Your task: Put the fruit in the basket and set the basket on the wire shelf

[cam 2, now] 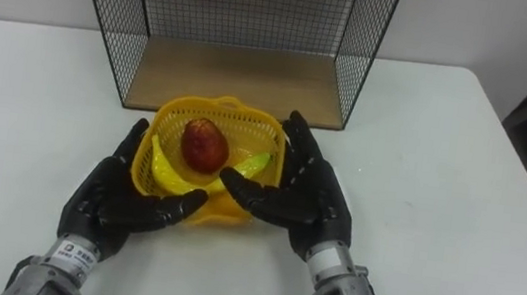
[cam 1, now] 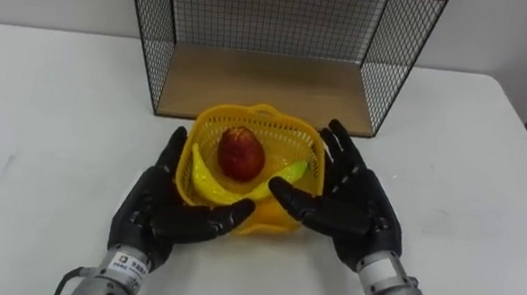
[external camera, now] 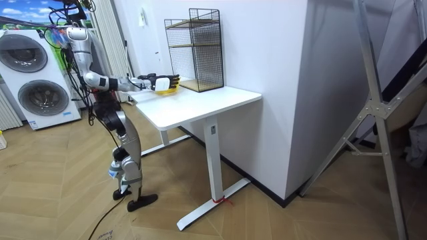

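While flanking the basket point(cam 1: 247, 115), left robot hand point(cam 1: 160, 210) and right robot hand point(cam 1: 352, 204) are open.

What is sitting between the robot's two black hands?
A yellow basket holding a red fruit and a banana, flanked by the left hand and the right hand. Both eye views show it.

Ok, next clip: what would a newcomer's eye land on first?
The yellow basket on the white table, a red fruit and a banana inside it. The black left hand and right hand flank it, fingers straight, and the wire shelf stands just behind.
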Tool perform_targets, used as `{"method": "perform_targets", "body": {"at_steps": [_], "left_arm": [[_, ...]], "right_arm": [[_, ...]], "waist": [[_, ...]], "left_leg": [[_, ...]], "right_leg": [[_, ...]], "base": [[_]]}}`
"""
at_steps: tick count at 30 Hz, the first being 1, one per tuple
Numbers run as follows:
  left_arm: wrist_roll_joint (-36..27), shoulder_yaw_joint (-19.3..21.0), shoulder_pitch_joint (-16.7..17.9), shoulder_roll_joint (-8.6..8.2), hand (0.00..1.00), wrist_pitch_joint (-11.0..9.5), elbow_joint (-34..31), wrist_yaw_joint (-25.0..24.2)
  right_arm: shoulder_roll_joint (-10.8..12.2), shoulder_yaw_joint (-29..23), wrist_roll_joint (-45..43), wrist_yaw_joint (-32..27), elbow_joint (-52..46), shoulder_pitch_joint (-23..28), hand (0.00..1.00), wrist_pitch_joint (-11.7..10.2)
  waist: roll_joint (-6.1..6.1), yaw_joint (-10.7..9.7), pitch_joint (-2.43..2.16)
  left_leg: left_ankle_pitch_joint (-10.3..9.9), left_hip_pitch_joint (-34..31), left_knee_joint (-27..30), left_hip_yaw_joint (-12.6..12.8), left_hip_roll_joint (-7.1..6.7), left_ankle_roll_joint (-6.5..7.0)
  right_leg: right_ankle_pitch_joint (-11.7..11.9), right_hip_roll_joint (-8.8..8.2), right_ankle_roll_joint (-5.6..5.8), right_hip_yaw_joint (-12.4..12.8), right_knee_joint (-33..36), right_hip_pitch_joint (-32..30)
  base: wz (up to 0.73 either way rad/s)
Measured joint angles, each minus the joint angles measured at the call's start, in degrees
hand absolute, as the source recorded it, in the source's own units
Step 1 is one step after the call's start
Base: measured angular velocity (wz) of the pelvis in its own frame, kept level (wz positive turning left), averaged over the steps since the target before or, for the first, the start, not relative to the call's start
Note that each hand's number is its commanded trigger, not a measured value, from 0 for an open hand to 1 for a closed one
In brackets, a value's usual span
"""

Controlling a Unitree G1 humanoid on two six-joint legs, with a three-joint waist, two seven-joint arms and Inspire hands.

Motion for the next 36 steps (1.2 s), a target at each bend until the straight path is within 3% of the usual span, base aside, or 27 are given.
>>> {"method": "perform_targets", "body": {"at_steps": [6, 11, 20, 25, 36], "left_arm": [[-0.7, -0.7, -3.4, 0.01, 0.00, 0.0, -1.6, 0.7], [-0.8, -0.8, -3.9, -0.02, 0.00, -0.8, -4.5, 1.2], [-2.1, -0.7, -4.3, -0.02, 0.00, -1.0, -9.1, 1.2], [-2.4, -0.8, -6.3, -0.03, 0.00, -1.3, -9.7, 1.2], [-2.4, -1.4, -6.4, -0.17, 0.00, -1.3, -10.7, 1.5]], "right_arm": [[0.0, 0.0, -0.2, -2.5, 0.0, -2.9, 0.00, -1.8], [0.1, -0.1, -0.1, -3.2, 0.0, -3.5, 0.00, -3.3], [0.2, -0.2, 0.4, -4.3, -0.1, -5.4, 0.00, -3.4], [0.3, -0.1, 0.3, -6.7, -1.5, -7.3, 0.00, -3.5], [0.3, 0.1, 0.0, -8.7, -3.9, -7.1, 0.00, -3.5]], "waist": [[-0.05, -0.2, -0.01], [-0.79, -0.2, 0.24], [-1.18, -0.2, -0.11], [-0.96, -0.2, -0.28], [-0.37, -0.2, -0.68]], "left_leg": [[0.0, 0.2, 0.1, -0.1, 0.06, 0.00], [0.0, 0.1, 0.4, 0.0, 0.04, -0.01], [0.0, -1.2, 0.8, 0.0, 0.01, -0.01], [0.0, -1.7, 1.3, 0.0, 0.01, -0.01], [0.0, -0.9, 1.3, -0.1, 0.01, -0.02]], "right_leg": [[0.0, 0.24, 0.00, 0.2, 0.0, 0.2], [0.0, 0.03, 0.00, 0.2, 0.0, 0.1], [0.0, -0.01, -0.07, 0.1, 0.2, -1.0], [0.0, -0.08, -0.07, 0.0, 0.1, -1.2], [0.1, -0.11, -0.16, 0.0, 0.3, -0.7]], "base": [[0.00], [0.00], [0.00], [0.00], [0.00]]}}
